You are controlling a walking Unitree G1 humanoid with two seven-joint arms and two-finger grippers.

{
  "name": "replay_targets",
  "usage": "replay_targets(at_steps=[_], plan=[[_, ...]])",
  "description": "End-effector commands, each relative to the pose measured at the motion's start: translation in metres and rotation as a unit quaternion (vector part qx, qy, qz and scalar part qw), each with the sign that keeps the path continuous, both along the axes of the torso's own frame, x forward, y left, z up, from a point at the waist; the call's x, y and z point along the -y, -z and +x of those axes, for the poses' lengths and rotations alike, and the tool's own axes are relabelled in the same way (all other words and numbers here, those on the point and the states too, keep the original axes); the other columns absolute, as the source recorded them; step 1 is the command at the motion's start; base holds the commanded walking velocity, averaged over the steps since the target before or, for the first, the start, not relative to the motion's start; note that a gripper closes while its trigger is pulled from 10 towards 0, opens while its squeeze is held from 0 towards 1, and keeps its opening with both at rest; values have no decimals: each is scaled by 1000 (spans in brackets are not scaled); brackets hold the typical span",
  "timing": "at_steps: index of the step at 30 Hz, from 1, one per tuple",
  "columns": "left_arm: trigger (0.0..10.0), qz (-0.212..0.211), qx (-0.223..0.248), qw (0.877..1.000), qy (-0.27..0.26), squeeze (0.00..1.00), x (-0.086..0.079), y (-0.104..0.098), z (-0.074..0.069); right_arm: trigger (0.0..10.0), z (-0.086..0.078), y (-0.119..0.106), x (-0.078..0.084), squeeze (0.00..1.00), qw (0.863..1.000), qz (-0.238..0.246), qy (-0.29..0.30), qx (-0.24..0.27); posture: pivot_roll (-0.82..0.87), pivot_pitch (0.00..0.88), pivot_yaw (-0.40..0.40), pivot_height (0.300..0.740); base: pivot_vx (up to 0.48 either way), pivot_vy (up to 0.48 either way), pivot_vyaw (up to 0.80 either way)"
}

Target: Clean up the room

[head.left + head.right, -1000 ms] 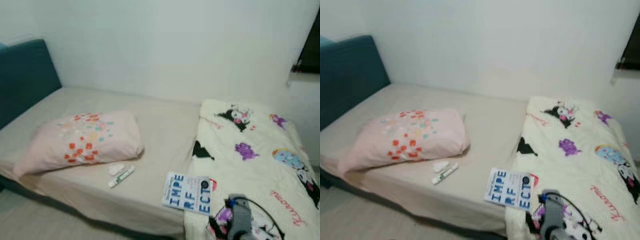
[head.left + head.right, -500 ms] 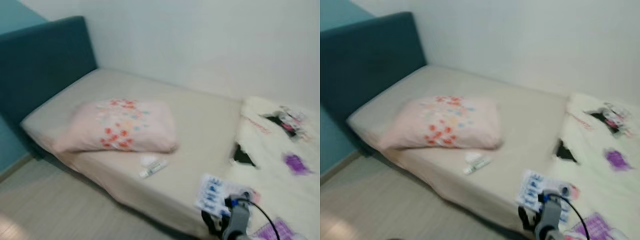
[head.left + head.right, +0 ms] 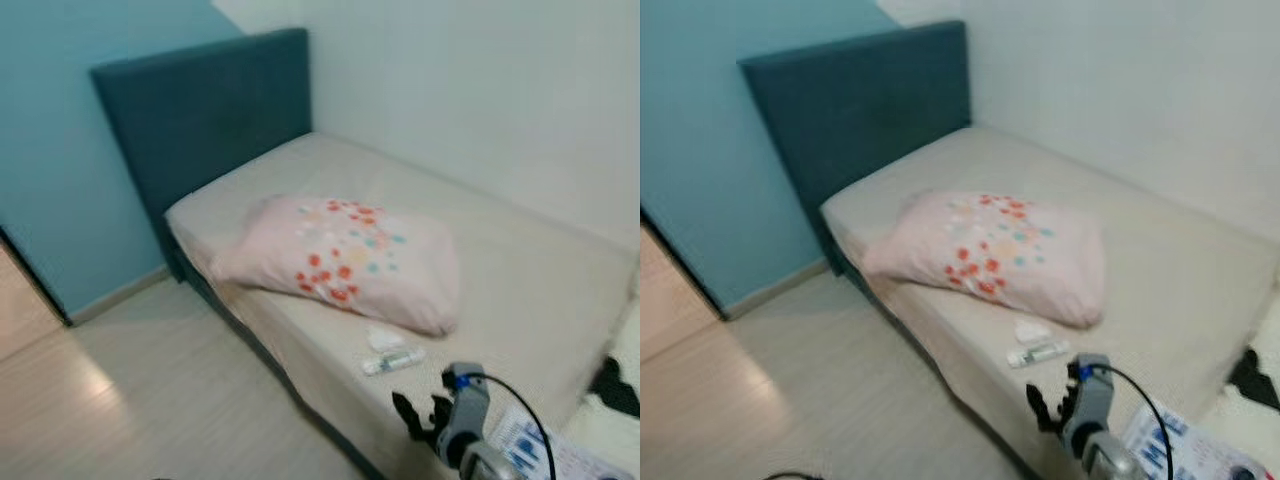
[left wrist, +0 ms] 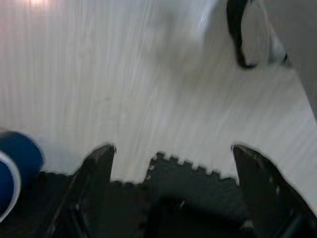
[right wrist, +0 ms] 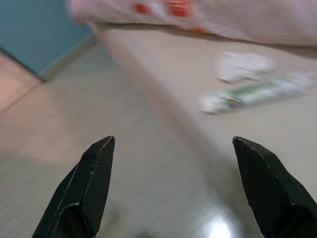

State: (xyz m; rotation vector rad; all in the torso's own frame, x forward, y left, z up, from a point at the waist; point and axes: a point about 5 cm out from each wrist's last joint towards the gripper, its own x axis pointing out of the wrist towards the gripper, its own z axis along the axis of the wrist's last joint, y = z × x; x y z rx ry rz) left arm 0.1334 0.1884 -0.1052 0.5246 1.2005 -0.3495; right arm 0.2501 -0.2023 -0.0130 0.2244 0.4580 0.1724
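One bed [image 3: 520, 270] takes up most of the room, covered in a plain beige sheet, with a dark teal headboard [image 3: 200, 110] standing against a light blue wall [image 3: 60, 170]. Pale wooden floor [image 3: 150, 400] runs alongside it. On the mattress lies a pale pink pillow [image 3: 345, 260], soft and rumpled, sprinkled with red, orange and pale blue spots across its upper face. At the foot end sits the edge of a white quilt [image 3: 618, 400] with a black patch, and just beside it a booklet [image 3: 535, 450] printed in blue. Near the pillow's lower corner, close to the bed's edge, rest a small crumpled white wad [image 3: 384, 338] and, just beside it, a slim white tube [image 3: 392, 361] with a green band, lying on its side. The right tool [image 3: 420, 418] hovers near the bed's edge with its fingers spread wide apart, empty; in the right wrist view the tube [image 5: 255, 95] lies ahead of it. The left tool [image 4: 173, 163] hangs over the floor, released and empty.
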Motion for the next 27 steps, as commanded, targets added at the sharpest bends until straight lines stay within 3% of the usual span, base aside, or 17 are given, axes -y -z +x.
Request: replay_targets(at_steps=[1, 8, 16, 22, 27], plan=[[10000, 4, -3, 1000, -4, 0, -4, 1, -3, 10000, -1, 1, 4, 0, 1000, -3, 12, 0, -23, 20, -11, 740, 0, 0, 788], [10000, 1, -1, 1000, -1, 0, -2, 0, -2, 10000, 3, 1, 7, 0, 999, -22, 30, -8, -25, 12, -16, 740, 137, 0, 113], [10000, 13, 0, 1000, -5, 0, -11, 0, -4, 10000, 6, 1, 10, 0, 999, -31, 40, -19, -26, 6, -18, 740, 480, 0, 0], [10000, 15, 30, 997, -70, 0, -19, -4, 5, 10000, 8, 1, 6, 0, 999, -44, 19, -22, -31, 0, -34, 740, 76, 0, 0], [10000, 12, 33, 996, -79, 0, -19, -5, 7, 10000, 9, 0, 6, 0, 998, -51, 10, -22, -33, 0, -35, 740, 0, 0, 0]])
